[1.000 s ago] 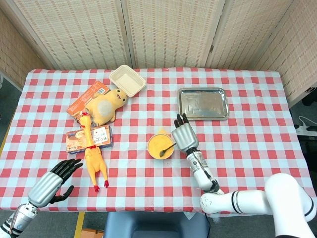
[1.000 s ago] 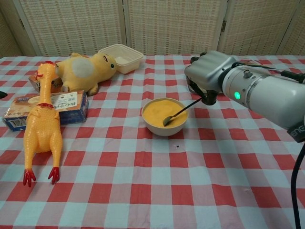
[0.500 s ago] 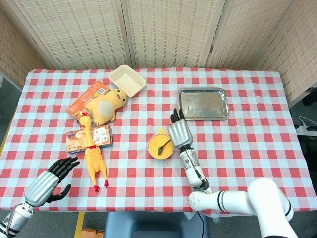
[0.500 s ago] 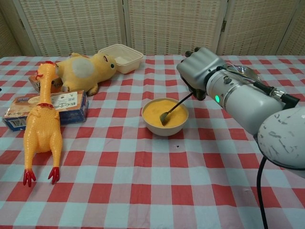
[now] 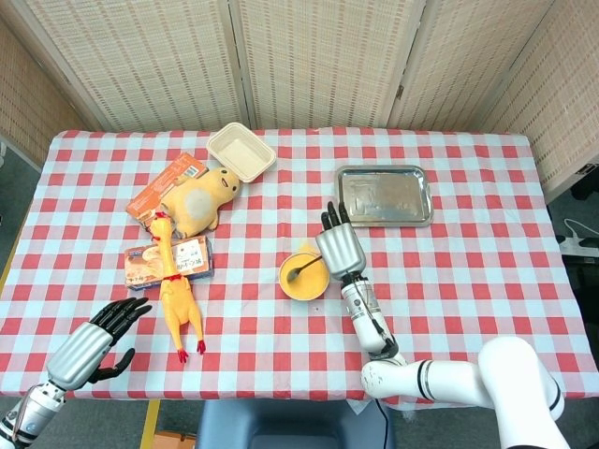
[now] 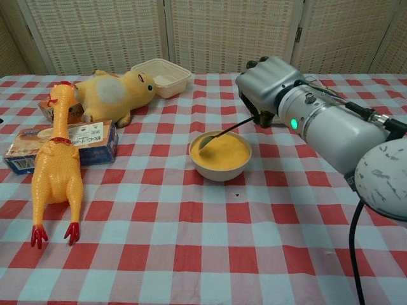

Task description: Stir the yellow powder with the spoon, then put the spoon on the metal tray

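Observation:
A cream bowl point(image 5: 303, 277) point(image 6: 220, 156) of yellow powder sits near the table's middle. A dark metal spoon point(image 5: 301, 269) point(image 6: 221, 135) dips into the powder at the bowl's left side. My right hand point(image 5: 339, 248) point(image 6: 264, 81) grips the spoon's handle just right of the bowl. Beyond that hand, at the far right, the metal tray point(image 5: 384, 195) lies bare. My left hand point(image 5: 92, 344) hovers with fingers spread off the table's near left corner, holding nothing.
A rubber chicken point(image 5: 176, 285) point(image 6: 57, 169) lies over a snack box point(image 5: 168, 259) on the left. Behind them are a yellow plush toy point(image 5: 200, 199) point(image 6: 114, 94), an orange packet point(image 5: 166, 183) and a beige takeaway container point(image 5: 241, 152) point(image 6: 161, 75).
My right hand has swept the spoon's bowl from the middle of the powder to the left side, and the hand has shifted slightly left and back. The left hand barely moved.

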{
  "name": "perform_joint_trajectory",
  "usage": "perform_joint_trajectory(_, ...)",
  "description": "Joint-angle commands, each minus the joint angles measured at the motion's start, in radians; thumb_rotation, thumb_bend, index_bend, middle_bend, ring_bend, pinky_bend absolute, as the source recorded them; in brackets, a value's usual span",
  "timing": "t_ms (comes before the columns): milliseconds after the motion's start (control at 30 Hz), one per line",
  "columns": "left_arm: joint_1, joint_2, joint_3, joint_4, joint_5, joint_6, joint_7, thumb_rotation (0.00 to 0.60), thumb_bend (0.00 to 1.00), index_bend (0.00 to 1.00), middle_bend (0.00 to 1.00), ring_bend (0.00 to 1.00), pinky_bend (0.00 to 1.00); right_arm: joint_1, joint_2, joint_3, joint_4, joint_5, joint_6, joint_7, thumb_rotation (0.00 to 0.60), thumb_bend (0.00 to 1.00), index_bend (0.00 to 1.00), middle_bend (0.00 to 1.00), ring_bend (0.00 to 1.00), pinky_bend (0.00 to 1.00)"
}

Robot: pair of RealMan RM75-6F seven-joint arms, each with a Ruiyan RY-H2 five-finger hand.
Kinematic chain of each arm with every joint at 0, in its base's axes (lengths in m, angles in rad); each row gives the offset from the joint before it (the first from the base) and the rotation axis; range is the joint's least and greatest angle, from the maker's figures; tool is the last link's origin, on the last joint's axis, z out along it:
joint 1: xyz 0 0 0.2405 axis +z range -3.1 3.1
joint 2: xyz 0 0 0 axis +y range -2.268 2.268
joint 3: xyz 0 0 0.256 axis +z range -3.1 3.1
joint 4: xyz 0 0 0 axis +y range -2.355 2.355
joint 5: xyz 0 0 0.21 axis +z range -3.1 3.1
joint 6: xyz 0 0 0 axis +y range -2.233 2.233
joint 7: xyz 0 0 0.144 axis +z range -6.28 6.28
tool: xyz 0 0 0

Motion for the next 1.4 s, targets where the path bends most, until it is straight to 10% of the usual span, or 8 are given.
perform_joint_trajectory(33,-0.001,0.001,0.000,-0.001,0.000,-0.001,-0.001,0.600,0.53,0.00,0.00,0.00,0.10,-0.009,0.008,0.014,0.000,-0.004,-0.002,0.016,0.600,0.71,0.87,0.19,0.00,0.09)
perform_joint_trajectory(533,0.001,-0.017,-0.020,0.009,-0.030,-0.008,0.026,0.600,0.53,0.00,0.00,0.00,0.10,0.027,-0.061,0.001,0.120,0.008,-0.073,-0.051,0.600,0.71,0.88,0.19,0.00,0.09)
perform_joint_trajectory(1100,0.001,-0.008,-0.010,-0.004,-0.013,-0.009,0.030,0.600,0.53,0.00,0.00,0.00,0.10,-0.003,0.098,-0.062,-0.182,0.092,0.002,-0.238,0.600,0.71,0.90,0.19,0.01,0.10)
perform_joint_trajectory(1400,0.002,-0.009,-0.009,-0.004,-0.012,-0.009,0.033,0.600,0.53,0.00,0.00,0.00,0.10,-0.029,0.127,-0.048,-0.202,0.051,0.018,-0.130,0.600,0.71,0.89,0.19,0.01,0.10)
